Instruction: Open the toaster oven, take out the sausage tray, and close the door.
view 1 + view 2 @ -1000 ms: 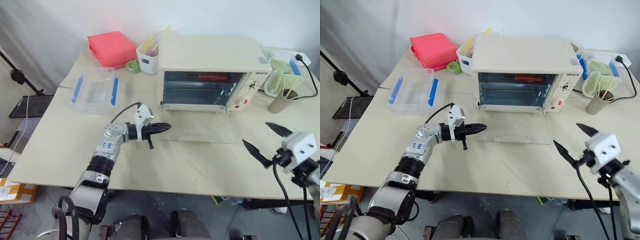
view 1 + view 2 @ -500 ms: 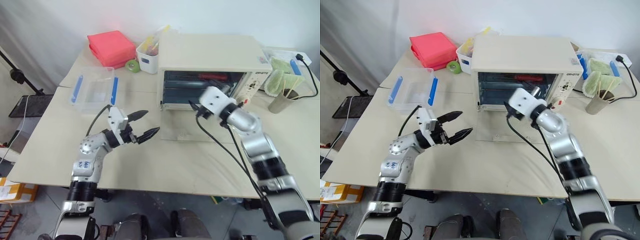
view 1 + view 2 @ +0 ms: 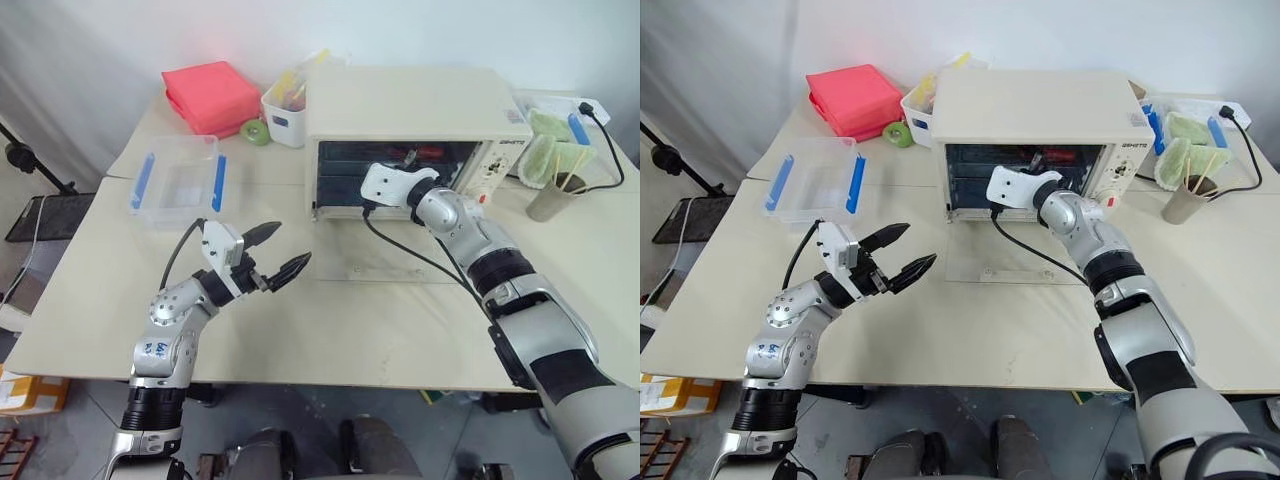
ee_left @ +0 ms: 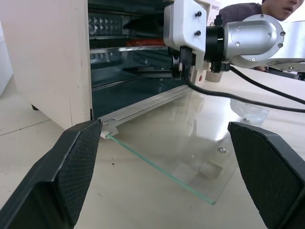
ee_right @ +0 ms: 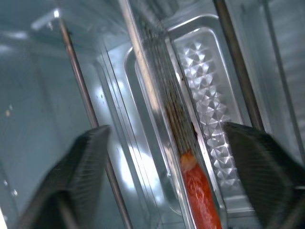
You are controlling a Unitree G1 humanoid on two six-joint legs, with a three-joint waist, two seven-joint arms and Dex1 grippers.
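Reaching into the toaster oven (image 3: 405,110), the right gripper (image 5: 162,143) has its fingers (image 5: 81,171) parted astride the edge of the sausage tray (image 5: 190,157), which runs lengthwise between them. The left gripper (image 3: 272,250) hangs spread and empty above the desk (image 3: 330,330), farther off.

The toaster oven (image 3: 405,105) has a matt cream painted shell. Its door (image 4: 190,143) is clear glossy glass lying flat. Inside, the sausage tray (image 5: 190,119) is shiny metal wire with a glossy red sausage (image 5: 202,200). At upper left, a clear plastic box (image 3: 180,180) sits on the smooth matt table (image 3: 400,330).
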